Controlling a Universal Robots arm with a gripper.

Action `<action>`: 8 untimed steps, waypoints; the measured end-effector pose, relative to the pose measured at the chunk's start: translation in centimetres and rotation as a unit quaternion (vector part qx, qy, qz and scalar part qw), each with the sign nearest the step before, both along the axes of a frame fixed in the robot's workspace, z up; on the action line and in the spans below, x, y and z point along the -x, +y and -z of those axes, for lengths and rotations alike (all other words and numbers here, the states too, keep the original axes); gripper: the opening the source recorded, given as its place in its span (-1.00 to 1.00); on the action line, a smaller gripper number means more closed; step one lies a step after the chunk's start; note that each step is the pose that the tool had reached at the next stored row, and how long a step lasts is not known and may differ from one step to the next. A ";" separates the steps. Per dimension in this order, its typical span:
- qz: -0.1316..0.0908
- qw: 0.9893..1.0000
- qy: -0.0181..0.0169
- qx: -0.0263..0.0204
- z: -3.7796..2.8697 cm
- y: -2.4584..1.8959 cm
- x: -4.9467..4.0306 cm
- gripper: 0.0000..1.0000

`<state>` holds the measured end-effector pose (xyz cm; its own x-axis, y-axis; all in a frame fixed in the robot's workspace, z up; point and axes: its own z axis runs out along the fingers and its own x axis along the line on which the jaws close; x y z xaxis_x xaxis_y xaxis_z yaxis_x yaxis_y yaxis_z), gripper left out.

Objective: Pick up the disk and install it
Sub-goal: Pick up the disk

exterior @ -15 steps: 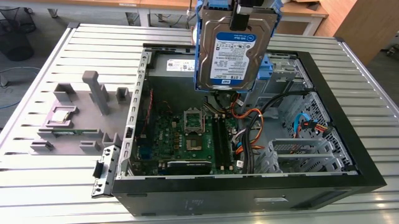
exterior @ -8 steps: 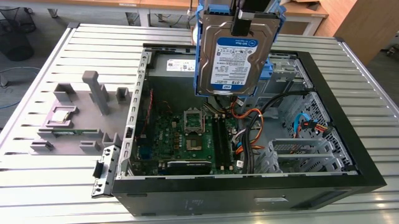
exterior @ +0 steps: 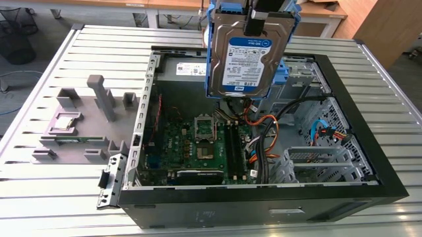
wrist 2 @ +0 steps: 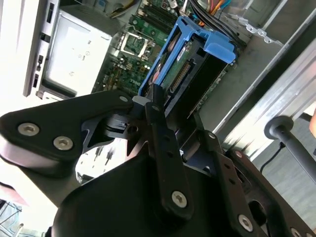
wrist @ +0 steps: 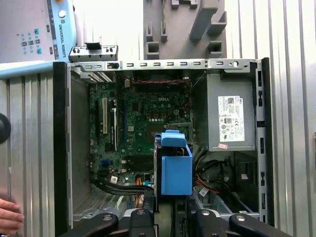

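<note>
The disk (exterior: 245, 54), framed by its blue bracket, hung upright with the gripper (exterior: 253, 22) clamped on its upper edge. Below the gripper lay the slatted tabletop (exterior: 39, 197), carrying the open computer case (exterior: 369, 185). A grey fixture (exterior: 86, 123) stood well aside of the gripper, outside the case. The motherboard (exterior: 197, 148) lay exposed underneath the gripper.
</note>
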<state>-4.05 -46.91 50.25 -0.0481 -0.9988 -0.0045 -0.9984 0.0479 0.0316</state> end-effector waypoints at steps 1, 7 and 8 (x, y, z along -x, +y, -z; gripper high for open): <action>0.000 1.000 0.000 -0.001 0.00 -0.10 0.00 -0.31; 0.000 1.000 0.000 -0.002 0.01 -1.60 0.00 -0.31; 0.000 1.000 0.000 -0.002 0.00 -1.89 0.00 -0.31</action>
<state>-4.05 -48.80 50.25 -0.0482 -0.9988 -0.0082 -0.9984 0.0479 0.0317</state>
